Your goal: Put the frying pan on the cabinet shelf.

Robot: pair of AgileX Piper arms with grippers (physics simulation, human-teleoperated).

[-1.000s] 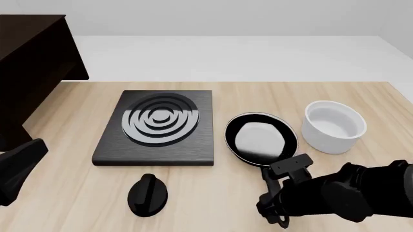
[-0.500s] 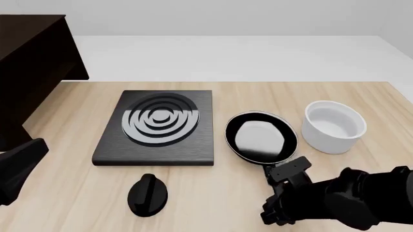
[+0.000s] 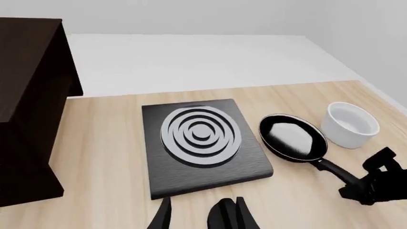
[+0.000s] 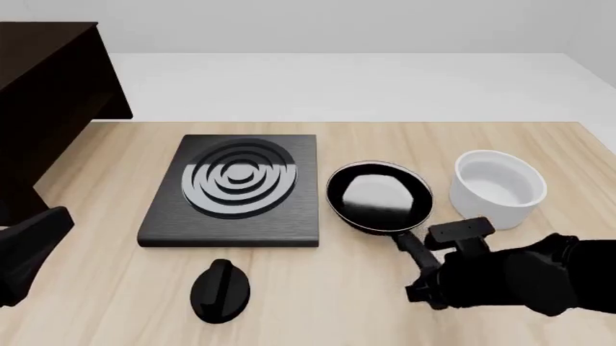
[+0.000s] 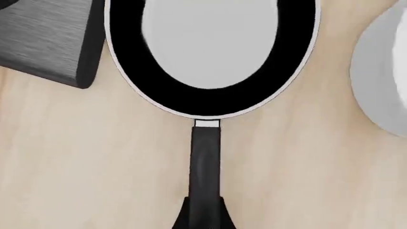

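Note:
The frying pan (image 4: pixel 379 197) is black with a pale glossy inside and sits between the stove plate and the bowl; it also shows in the wrist views (image 5: pixel 210 52) (image 3: pixel 292 138). Its long handle (image 4: pixel 412 249) points toward me. My right gripper (image 4: pixel 425 277) is shut on the handle's near end, its fingers (image 5: pixel 204 219) pinching it at the frame edge. The dark cabinet (image 4: pixel 48 108) stands at the far left, and I cannot pick out its shelf board among the dark panels. My left gripper (image 3: pixel 197 220) hangs high at the near left, open, holding nothing.
A black square stove plate (image 4: pixel 236 189) with grey rings lies at centre. In front of it lies a black knob (image 4: pixel 221 290). A white bowl (image 4: pixel 498 186) stands right of the pan. The left arm (image 4: pixel 29 249) fills the near left corner.
The pan has shifted a little left and away from me. The right gripper has moved right along the handle's end and now holds it. The left arm has not moved.

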